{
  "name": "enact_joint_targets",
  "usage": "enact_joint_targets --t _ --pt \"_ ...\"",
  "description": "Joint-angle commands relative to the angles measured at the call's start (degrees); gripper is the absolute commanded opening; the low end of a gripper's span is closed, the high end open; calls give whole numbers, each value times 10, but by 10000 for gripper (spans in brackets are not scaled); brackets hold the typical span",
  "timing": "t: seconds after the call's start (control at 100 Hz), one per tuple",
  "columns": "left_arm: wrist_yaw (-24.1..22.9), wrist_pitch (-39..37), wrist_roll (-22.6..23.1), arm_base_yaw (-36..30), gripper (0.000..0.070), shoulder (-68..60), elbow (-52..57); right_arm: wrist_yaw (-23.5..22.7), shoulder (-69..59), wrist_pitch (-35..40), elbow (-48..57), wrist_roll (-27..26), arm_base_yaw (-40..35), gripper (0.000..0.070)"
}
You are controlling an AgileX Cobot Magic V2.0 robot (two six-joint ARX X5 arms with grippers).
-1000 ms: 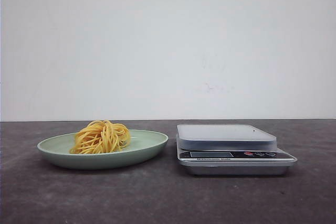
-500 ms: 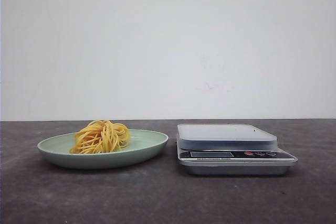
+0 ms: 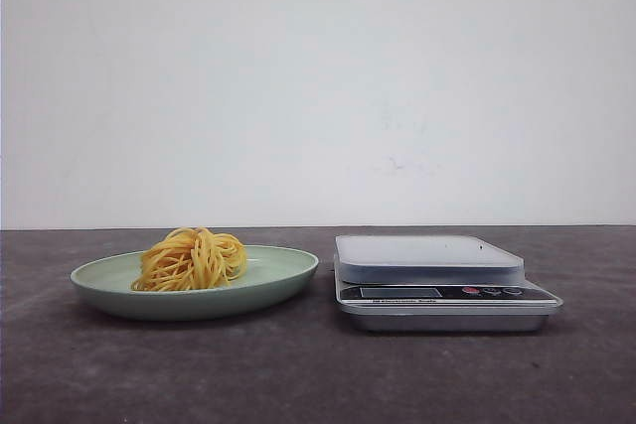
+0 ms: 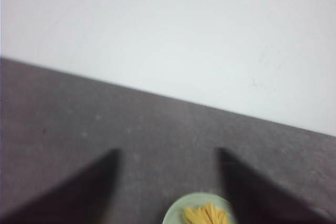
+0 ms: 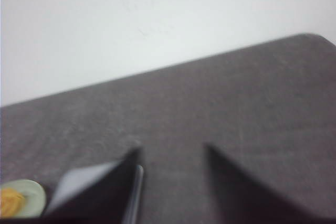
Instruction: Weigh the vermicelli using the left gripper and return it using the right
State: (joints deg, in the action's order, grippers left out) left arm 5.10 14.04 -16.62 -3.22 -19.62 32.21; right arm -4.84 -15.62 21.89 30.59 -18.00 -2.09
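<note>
The vermicelli (image 3: 192, 259) sits as one loose yellow nest on the green plate (image 3: 288, 270), left of the middle of the surface (image 3: 298, 374). The scale (image 3: 437, 280) stands just beside the plate on its right, with its platform bare. Nothing has been lifted yet, so the whole task looks to be ahead.

The left tool (image 4: 167, 156) hangs well above the surface, its two dark fingers spread apart with nothing between them. The plate and nest show small between and below them in the left wrist view. The right tool (image 5: 173, 153) is likewise parted and empty, high up, with a corner of the scale by one finger.

The main risk, as I judge it, is the nest itself. Its strands are tangled and springy, so a pinch near the top may take only a few and leave the rest, or drag a tail over the plate rim. A pinch too deep could press the fingers on the plate and tip or slide it toward the scale. Strands set near the platform's edge might hang off and spoil the reading. Both wrist views are blurred, so fine aiming from them looks doubtful.

The surface is dark grey and matt, faintly speckled; its far edge meets a plain white wall. Its far right corner is rounded.
</note>
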Motion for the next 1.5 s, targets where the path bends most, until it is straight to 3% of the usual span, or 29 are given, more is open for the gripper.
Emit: enact_joint_targets --t 0.0,0.07,0.18,0.31,0.43,0.62,0.97,1.49 --pt "17 -7 15 0 700 -11 15 -15 -5 -5 19 9 0 662" --pt "46 -18 15 0 628 -29 25 -43 -14 -4 31 9 0 661" --pt "78 -34 5 -12 628 -85 47 -73 -36 14 55 9 0 660" --pt "77 -34 9 -49 628 -192 94 -74 -70 45 82 25 0 657" --pt "57 -33 34 -96 628 -308 147 -85 -100 59 96 40 0 656" --pt "-27 -8 72 -182 628 -466 217 -104 -126 70 97 41 -1 656" --pt "-101 -8 69 -251 629 -667 261 -104 -132 101 97 50 -1 656" --pt "-112 10 16 -261 629 -770 263 -103 -131 116 97 54 -1 656"
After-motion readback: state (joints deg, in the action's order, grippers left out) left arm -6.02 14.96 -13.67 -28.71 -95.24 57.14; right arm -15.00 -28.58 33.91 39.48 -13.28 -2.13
